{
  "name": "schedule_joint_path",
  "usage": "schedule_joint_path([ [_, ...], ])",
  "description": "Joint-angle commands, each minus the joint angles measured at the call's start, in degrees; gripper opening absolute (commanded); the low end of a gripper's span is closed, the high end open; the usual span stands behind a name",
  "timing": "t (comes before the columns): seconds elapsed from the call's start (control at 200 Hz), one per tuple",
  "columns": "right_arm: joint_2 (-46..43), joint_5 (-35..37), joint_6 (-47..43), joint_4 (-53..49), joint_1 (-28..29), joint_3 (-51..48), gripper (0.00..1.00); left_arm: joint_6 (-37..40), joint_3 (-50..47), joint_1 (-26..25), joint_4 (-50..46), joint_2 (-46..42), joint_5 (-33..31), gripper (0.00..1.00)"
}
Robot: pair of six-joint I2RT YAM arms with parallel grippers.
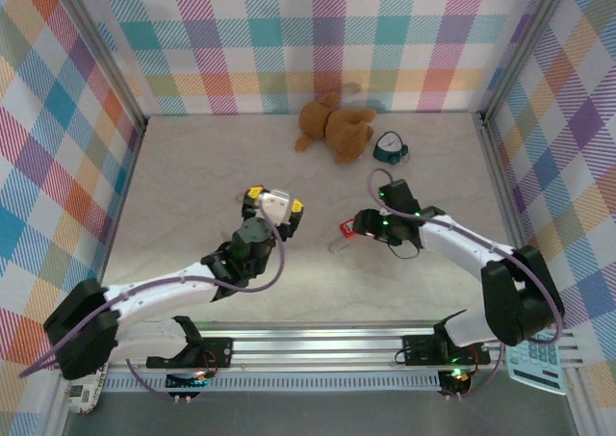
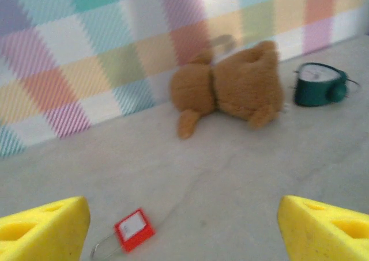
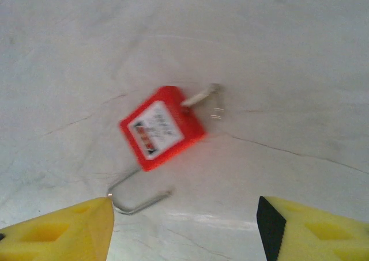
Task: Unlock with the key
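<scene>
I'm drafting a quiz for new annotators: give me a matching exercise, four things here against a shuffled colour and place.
Things: 1 padlock; 2 teddy bear; 3 small clock; 4 calculator.
Descriptions: A brown, near the back wall; B pale, beside the right arm's base; C red, mid-table; D dark green, right of the bear.
Pairs: 1-C; 2-A; 3-D; 4-B.

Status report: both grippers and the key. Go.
Open and empty: left gripper, right gripper close over red padlock. The key juts from its edge, apparently inserted. Far back: teddy bear, green clock; no obstruction.
</scene>
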Motion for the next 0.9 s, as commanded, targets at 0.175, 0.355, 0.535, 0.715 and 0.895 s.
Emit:
schedule_joint_path([
  [0.175,17.6,19.9,-9.6,-12.2,9.4,15.0,0.64,-24.8,1.0,3.3,-33.4,-16.3,-11.0,0.86],
  [0.355,23.3,23.8,-11.1,-13.2,9.8,18.8,0.59,-22.7,0.1,3.3,-35.3,-21.6,-10.9,0.88],
  [0.535,26.7,26.6,-12.3,-12.8,9.0,22.2,0.54,-21.1,1.9,3.7,-35.4,-20.1,-11.3,0.90],
  [0.715,31.1,27.6,-14.3,-15.6,8.3,30.7,0.51,-20.0,4.4,3.8,-35.0,-16.6,-10.0,0.90],
  [0.895,30.6,25.2,-14.0,-18.3,8.7,33.6,0.58,-20.2,4.9,3.7,-34.9,-15.0,-9.0,0.90],
])
